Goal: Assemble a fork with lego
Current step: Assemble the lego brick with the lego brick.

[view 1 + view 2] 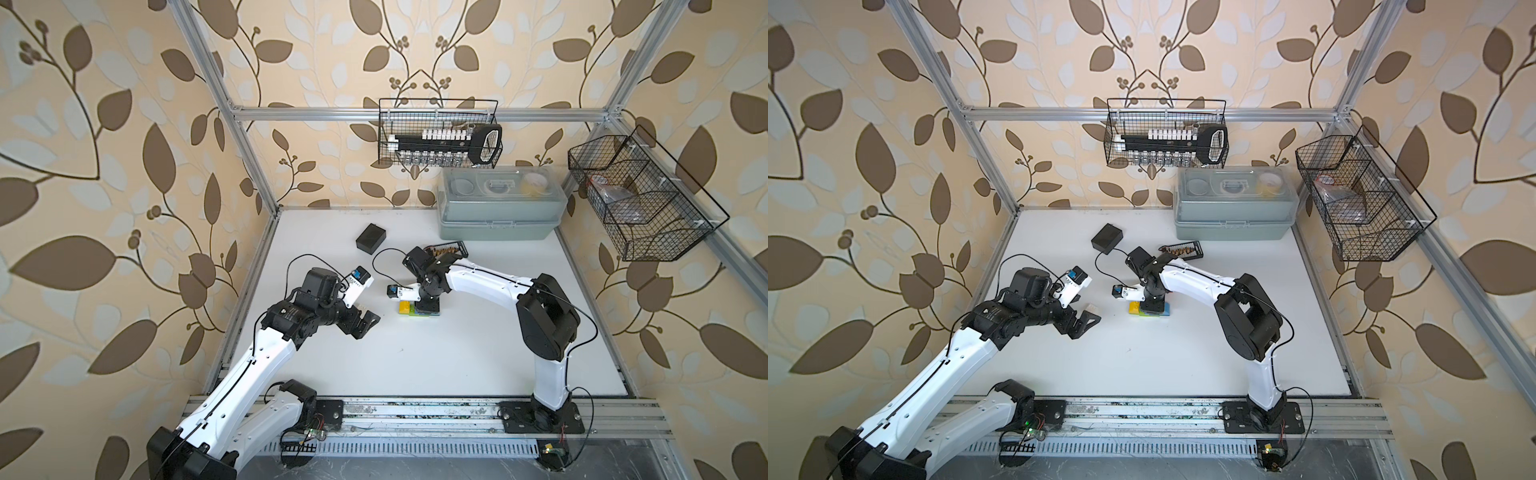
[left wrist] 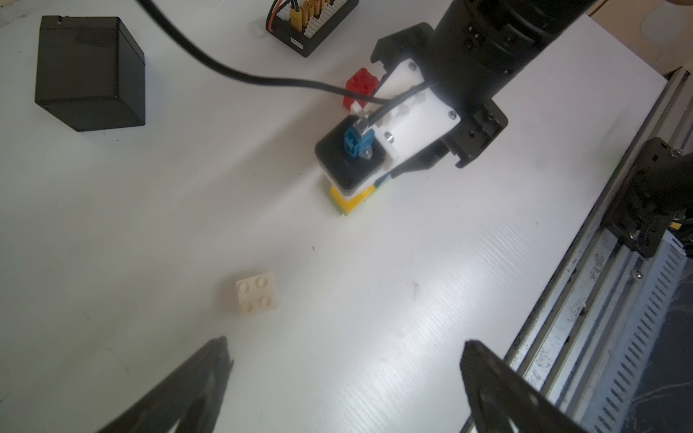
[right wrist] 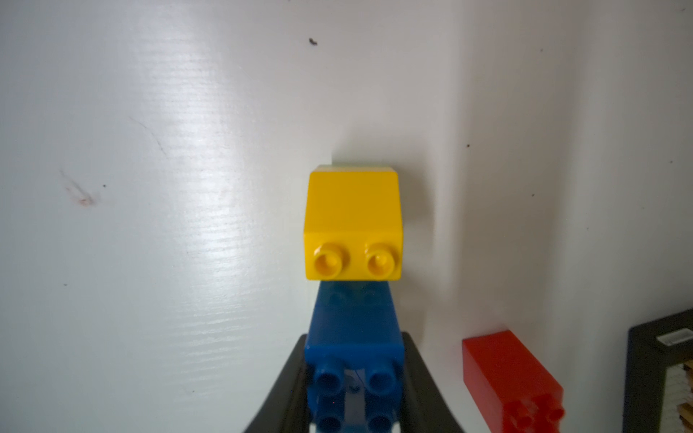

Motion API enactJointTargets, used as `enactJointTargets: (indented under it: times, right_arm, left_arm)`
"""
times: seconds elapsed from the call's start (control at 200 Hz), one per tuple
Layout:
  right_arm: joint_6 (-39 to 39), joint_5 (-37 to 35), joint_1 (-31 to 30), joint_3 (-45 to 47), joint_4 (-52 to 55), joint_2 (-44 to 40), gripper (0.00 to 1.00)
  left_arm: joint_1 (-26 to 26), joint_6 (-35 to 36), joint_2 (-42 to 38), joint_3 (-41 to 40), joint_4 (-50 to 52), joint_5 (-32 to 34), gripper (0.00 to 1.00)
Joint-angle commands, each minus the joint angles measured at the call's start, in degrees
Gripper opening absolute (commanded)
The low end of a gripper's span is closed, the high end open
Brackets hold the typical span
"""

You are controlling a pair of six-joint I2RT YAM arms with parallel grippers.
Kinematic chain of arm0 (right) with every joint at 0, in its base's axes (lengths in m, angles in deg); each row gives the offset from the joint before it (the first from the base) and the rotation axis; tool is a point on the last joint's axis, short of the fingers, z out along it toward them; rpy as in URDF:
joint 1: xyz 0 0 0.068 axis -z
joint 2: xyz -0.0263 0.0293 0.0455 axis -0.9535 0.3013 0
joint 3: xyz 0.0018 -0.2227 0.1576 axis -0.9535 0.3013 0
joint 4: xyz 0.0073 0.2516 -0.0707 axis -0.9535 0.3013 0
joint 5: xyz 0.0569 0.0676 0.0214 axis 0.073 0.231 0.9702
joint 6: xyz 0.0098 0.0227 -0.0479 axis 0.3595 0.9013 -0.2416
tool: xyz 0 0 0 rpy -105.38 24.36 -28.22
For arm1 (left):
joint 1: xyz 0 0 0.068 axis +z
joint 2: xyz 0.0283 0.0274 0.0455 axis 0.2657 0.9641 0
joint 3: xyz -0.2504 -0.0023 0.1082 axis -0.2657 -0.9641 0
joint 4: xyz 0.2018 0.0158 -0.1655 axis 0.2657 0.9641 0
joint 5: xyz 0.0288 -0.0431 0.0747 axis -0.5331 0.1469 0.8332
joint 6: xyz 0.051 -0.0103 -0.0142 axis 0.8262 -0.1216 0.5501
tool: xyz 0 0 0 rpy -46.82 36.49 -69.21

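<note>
Tabletop: white board [image 1: 415,365] inside an aluminium frame.
Fork: partly built cluster of chunky studded plastic bricks [image 1: 405,311], near the middle of the tabletop, under the right wrist.
Fork parts: yellow square brick [image 3: 352,221] at the end nearer the left edge; lime-green oblong brick [image 1: 1144,314] beneath it; light-blue square brick [image 1: 1166,309] at the end nearer the right edge.
Right gripper [image 3: 354,337]: pointing down onto the fork, black fingers [image 3: 285,382] flanking a dark-blue square brick [image 3: 354,322] on both sides; pressing or just clear, cannot tell.
Left gripper [image 2: 345,341]: jaws spread wide, nothing between them, above the tabletop toward the left edge.
White brick: cream-white square four-stud brick [image 2: 257,296], loose, studs up, between the left gripper and the fork, apart from both.
Red brick: red plastic brick [image 2: 360,88], loose, just beside the fork on its back-edge side.
Black box: matt black cuboid [image 1: 370,237], toward the back edge, well apart from the fork.
Black tray: small black tray of brown connectors [image 1: 451,250], behind the right arm.
Storage box: grey-green lidded plastic case [image 1: 500,224], in the back right corner.
</note>
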Motion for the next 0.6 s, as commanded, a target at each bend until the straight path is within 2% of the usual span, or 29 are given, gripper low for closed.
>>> enactJointTargets:
  times: [0.0,0.14,0.37,0.595]
  right_arm:
    - [2.9,0.3,0.0,0.1,2.3,0.0,0.38]
    - [5.6,2.2,0.1,-2.1,1.7,-1.1,0.45]
    - [9.5,3.2,0.4,-3.8,-0.4,-4.2,0.5]
    - [17.7,-0.3,1.7,-4.3,-3.8,-6.7,0.66]
  left_arm:
    - [0.7,1.6,0.3,1.3,-1.4,-1.7,0.99]
    - [0.7,2.0,1.1,2.5,-1.2,-1.8,0.99]
    - [0.7,1.5,0.4,5.1,-0.8,-1.9,0.99]
    - [0.8,1.2,0.5,7.9,-1.1,-0.1,0.99]
